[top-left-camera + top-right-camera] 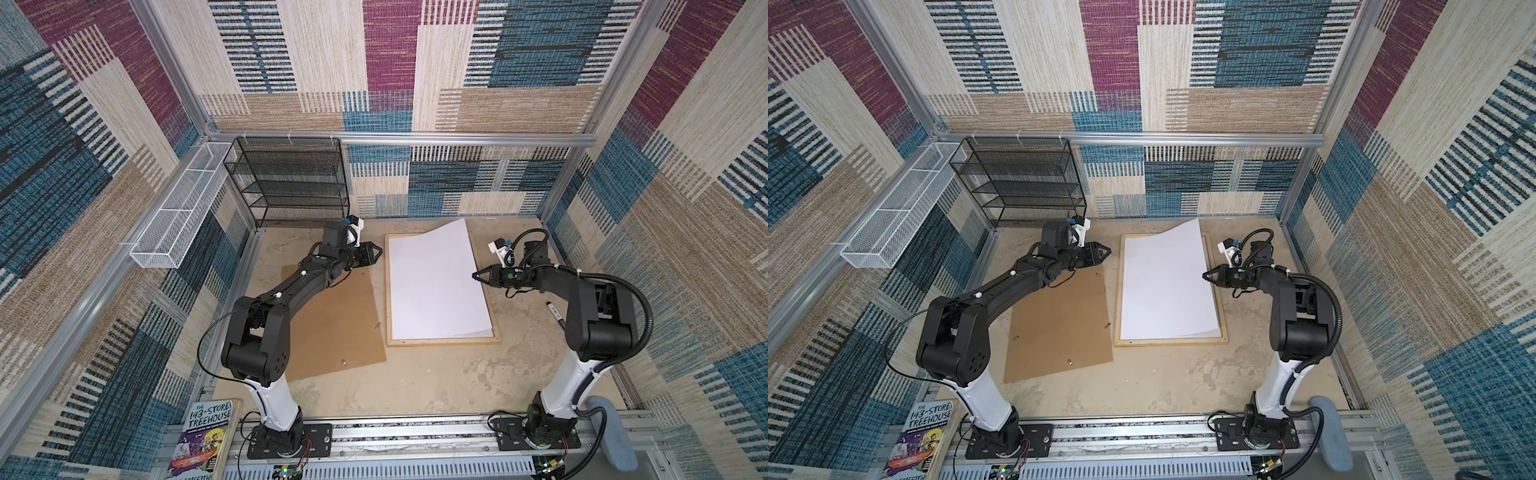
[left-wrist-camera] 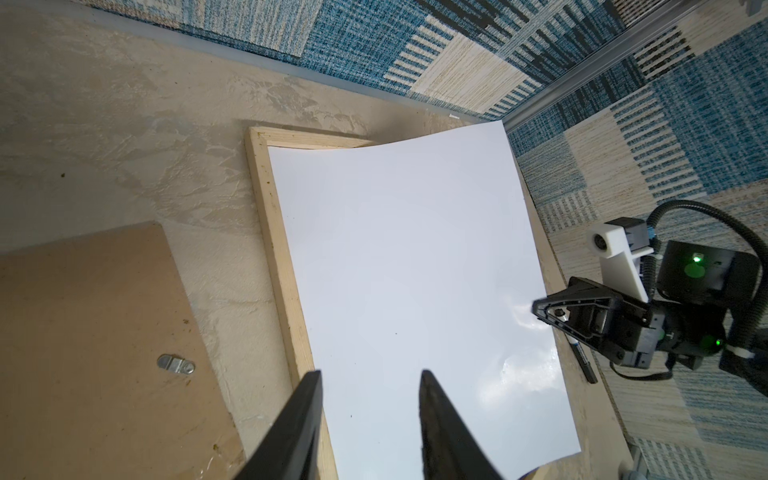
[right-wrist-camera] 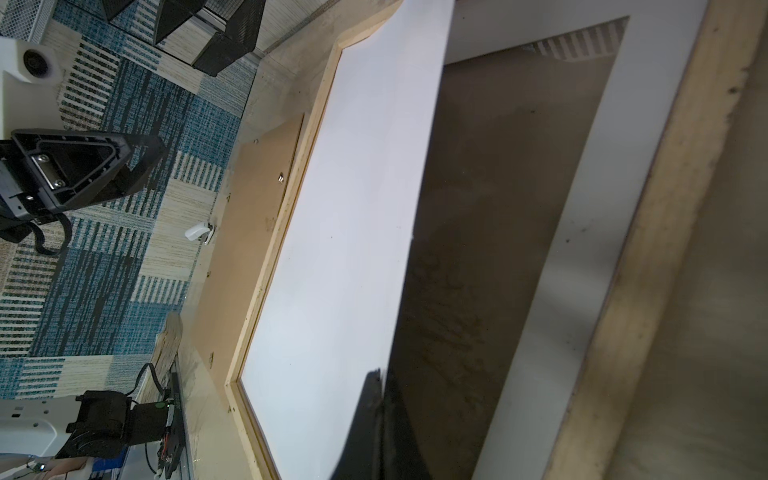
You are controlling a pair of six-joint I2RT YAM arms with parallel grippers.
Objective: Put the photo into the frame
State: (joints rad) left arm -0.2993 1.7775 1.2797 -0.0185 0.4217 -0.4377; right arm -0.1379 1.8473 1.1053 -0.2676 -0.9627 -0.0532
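Black, your right fingers [image 1: 474, 275] are pinched tight on the right edge of the large paper photo [image 1: 436, 286]. They hold that side up off the thin pale-wood rectangular frame [image 1: 441, 342] on the mottled beige bench [image 1: 415, 386]. Further back, your left fingers [image 1: 377, 251] stand partly apart, gripping nothing, near the frame's left strip and beyond the flat brown board [image 1: 332, 328]. You see only the photo's blank white back; its other face is hidden. Its left edge sits inside the frame, and its raised far corner juts past the far strip. In the right wrist view, a white mat [image 3: 602, 199] with a cut-out window lies beneath the sheet.
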